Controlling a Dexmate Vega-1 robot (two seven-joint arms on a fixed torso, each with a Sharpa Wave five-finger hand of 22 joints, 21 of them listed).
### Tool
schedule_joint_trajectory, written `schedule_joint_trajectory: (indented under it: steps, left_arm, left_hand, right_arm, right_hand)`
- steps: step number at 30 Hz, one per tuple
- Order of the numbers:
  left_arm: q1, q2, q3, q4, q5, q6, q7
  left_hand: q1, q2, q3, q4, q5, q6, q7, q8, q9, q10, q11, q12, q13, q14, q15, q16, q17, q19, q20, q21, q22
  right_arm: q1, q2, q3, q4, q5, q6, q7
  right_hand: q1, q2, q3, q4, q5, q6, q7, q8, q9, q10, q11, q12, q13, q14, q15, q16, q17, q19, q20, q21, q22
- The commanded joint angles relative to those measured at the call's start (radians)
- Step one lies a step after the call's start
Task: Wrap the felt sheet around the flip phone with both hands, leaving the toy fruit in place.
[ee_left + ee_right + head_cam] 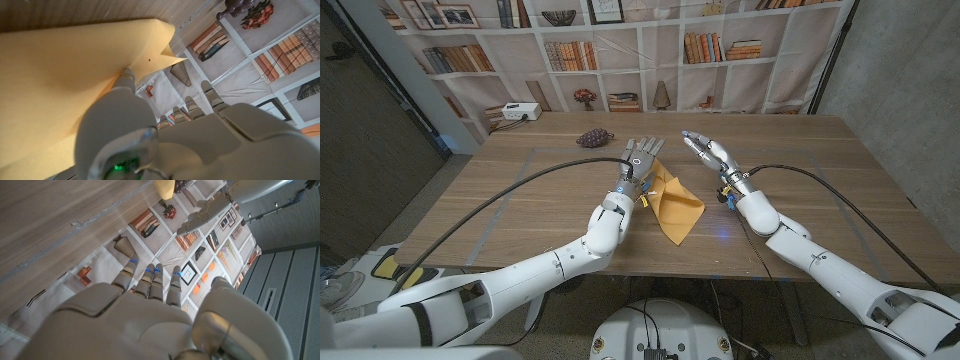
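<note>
From my station I cannot make out the flip phone in any view; if it lies under the folded yellow felt sheet (pixel 675 205), the sheet hides it, and I cannot tell. The sheet lies near the middle of the wooden table (pixel 520 190), creased into a rough diamond with its nearest corner pointing toward the robot.

The left hand (pixel 640 158) sits over the sheet's far left edge, fingers stretched out and apart, gripping nothing. In the left wrist view the thumb tip (pixel 126 75) touches the felt sheet (pixel 60 75) near a fold, with the other fingers reaching past the sheet's pointed corner toward the printed bookshelf backdrop (pixel 260 55). Whether the palm rests on the felt is not shown.

The right hand (pixel 708 150) is just beyond and to the right of the sheet, apart from it, fingers extended and loosely spread, empty. Its wrist view shows its fingers (pixel 150 280) against the backdrop and the table surface; the felt shows there as a small pale yellow tip (pixel 164 187) cut off by the frame edge.

Farther back, the dark purple toy grape bunch (pixel 592 138) rests on the table, well apart from both hands. A white box-shaped device (pixel 512 114) stands at the far left corner.
</note>
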Motion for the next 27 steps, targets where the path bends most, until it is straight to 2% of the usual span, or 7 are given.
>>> schedule_joint_trajectory:
  steps: [1,4,6,9,12,19,27]
  left_arm:
    - [0.016,-0.013,-0.018,-0.016,-0.049,0.029,0.016]
    - [0.014,-0.014,-0.018,-0.019,-0.054,0.033,0.012]
    - [0.014,-0.015,-0.017,-0.02,-0.056,0.037,0.011]
    - [0.012,-0.014,-0.013,-0.023,-0.057,0.043,0.0]
    - [0.008,-0.013,-0.008,-0.025,-0.054,0.048,-0.009]
    - [0.009,-0.007,-0.008,-0.034,-0.058,0.052,-0.012]
    - [0.023,-0.002,-0.038,-0.058,-0.114,0.036,0.005]
  left_hand:
    - [-0.02,0.005,-0.006,0.005,0.005,-0.119,0.011,-0.002,0.0,-0.038,0.009,0.004,-0.003,-0.037,0.008,-0.005,-0.001,-0.029,0.004,-0.017,0.0]
    - [-0.024,0.006,-0.008,0.005,0.006,-0.136,0.016,-0.004,0.0,-0.053,0.018,0.005,-0.005,-0.05,0.011,-0.005,-0.002,-0.037,0.006,-0.024,0.0]
    - [-0.027,0.008,-0.009,0.006,0.007,-0.147,0.018,-0.003,0.0,-0.068,0.024,0.005,-0.006,-0.059,0.014,-0.004,-0.002,-0.047,0.009,-0.031,0.0]
    - [-0.03,0.01,-0.009,0.006,0.007,-0.159,0.025,-0.004,0.0,-0.078,0.028,0.005,-0.008,-0.07,0.02,-0.005,-0.002,-0.052,0.01,-0.036,0.0]
    - [-0.033,0.014,-0.01,0.006,0.007,-0.17,0.028,-0.003,0.0,-0.091,0.033,0.006,-0.009,-0.084,0.026,-0.006,-0.002,-0.06,0.013,-0.043,0.0]
    - [-0.035,0.016,-0.01,0.006,0.008,-0.172,0.028,0.0,0.0,-0.097,0.041,0.008,-0.01,-0.093,0.027,-0.005,-0.002,-0.068,0.015,-0.049,0.0]
    - [-0.037,0.019,-0.01,0.005,0.008,-0.161,0.022,0.008,0.0,-0.094,0.042,0.013,-0.011,-0.096,0.029,-0.002,-0.002,-0.072,0.016,-0.054,0.0]
  right_arm:
    - [0.054,0.046,0.03,0.105,0.134,0.093,0.121]
    - [0.05,0.048,0.041,0.1,0.173,0.087,0.151]
    - [0.049,0.052,0.049,0.102,0.217,0.089,0.186]
    - [0.047,0.057,0.061,0.104,0.272,0.091,0.23]
    - [0.046,0.062,0.076,0.104,0.311,0.096,0.261]
    - [0.045,0.076,0.108,0.102,0.393,0.113,0.328]
    - [0.026,0.086,0.137,0.076,0.42,0.106,0.34]
  right_hand:
    - [-0.005,-0.003,0.0,-0.005,0.007,-0.019,-0.008,-0.002,-0.001,-0.013,0.001,-0.003,-0.001,-0.012,0.002,-0.003,-0.004,0.003,-0.009,0.001,-0.001]
    - [-0.012,-0.005,-0.003,-0.005,0.008,-0.03,-0.013,0.0,-0.001,-0.023,-0.005,-0.002,-0.004,-0.021,0.002,-0.002,-0.011,-0.008,0.019,-0.002,-0.002]
    - [-0.021,-0.007,-0.005,-0.006,0.009,-0.044,-0.02,0.003,-0.001,-0.036,-0.013,0.0,-0.009,-0.035,0.007,-0.001,-0.021,-0.018,0.077,-0.004,-0.003]
    - [-0.029,-0.009,-0.006,-0.008,0.011,-0.065,-0.027,0.002,-0.002,-0.052,-0.027,0.0,-0.012,-0.041,0.021,0.003,-0.031,-0.028,0.122,-0.006,-0.003]
    - [-0.031,-0.009,-0.007,-0.009,0.011,-0.075,-0.028,0.001,-0.002,-0.061,-0.025,-0.001,-0.013,-0.046,0.033,0.003,-0.035,-0.031,0.13,-0.006,-0.004]
    - [-0.034,-0.012,-0.008,-0.011,0.011,-0.082,-0.023,0.002,-0.002,-0.065,-0.019,0.001,-0.014,-0.044,0.036,0.006,-0.039,-0.034,0.134,-0.006,-0.004]
    - [-0.037,-0.015,-0.009,-0.013,0.01,-0.066,-0.013,0.012,-0.002,-0.059,-0.016,0.006,-0.016,-0.047,0.037,0.007,-0.044,-0.036,0.134,-0.006,-0.004]
